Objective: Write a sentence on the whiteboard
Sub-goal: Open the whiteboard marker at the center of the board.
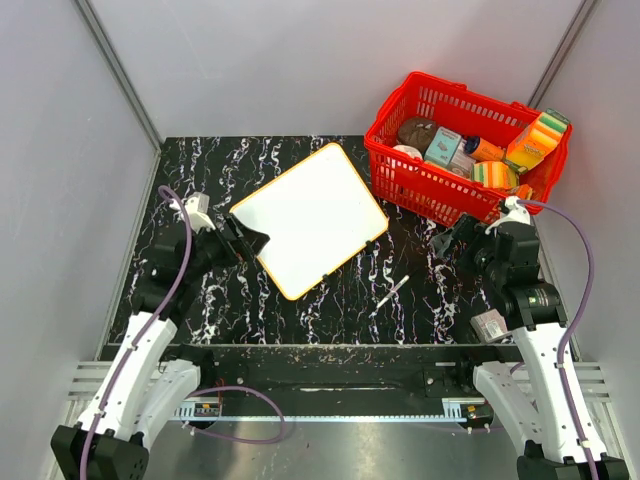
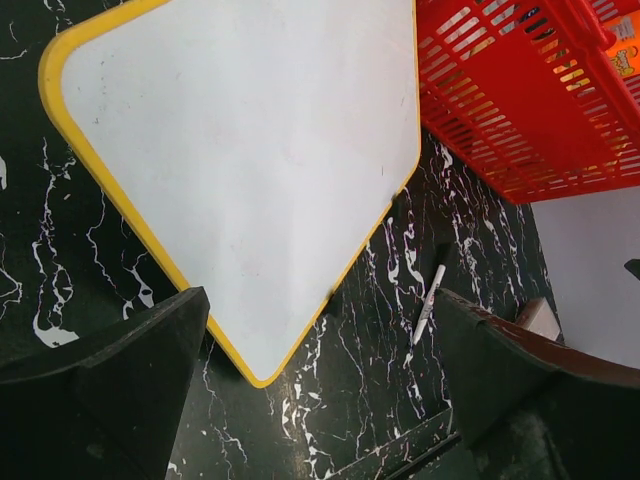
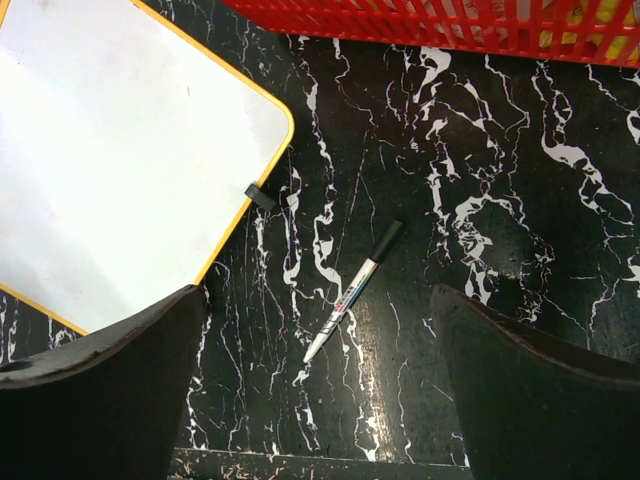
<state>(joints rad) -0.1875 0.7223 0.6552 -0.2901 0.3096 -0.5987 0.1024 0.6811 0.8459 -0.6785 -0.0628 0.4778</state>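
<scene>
The whiteboard (image 1: pixel 308 217) lies flat and blank on the black marble table, turned at an angle; it also shows in the left wrist view (image 2: pixel 250 150) and the right wrist view (image 3: pixel 110 170). A white marker with a black cap (image 1: pixel 392 291) lies on the table right of the board's near corner, and shows in the right wrist view (image 3: pixel 352 290) and the left wrist view (image 2: pixel 430 303). My left gripper (image 1: pixel 243 240) is open and empty at the board's left edge. My right gripper (image 1: pixel 450 243) is open and empty, above the table to the right of the marker.
A red basket (image 1: pixel 463 148) with sponges, cans and boxes stands at the back right, close to the board's right corner. A small black clip (image 3: pixel 260 197) sticks out at the board's edge. Grey walls (image 1: pixel 60 150) enclose the table.
</scene>
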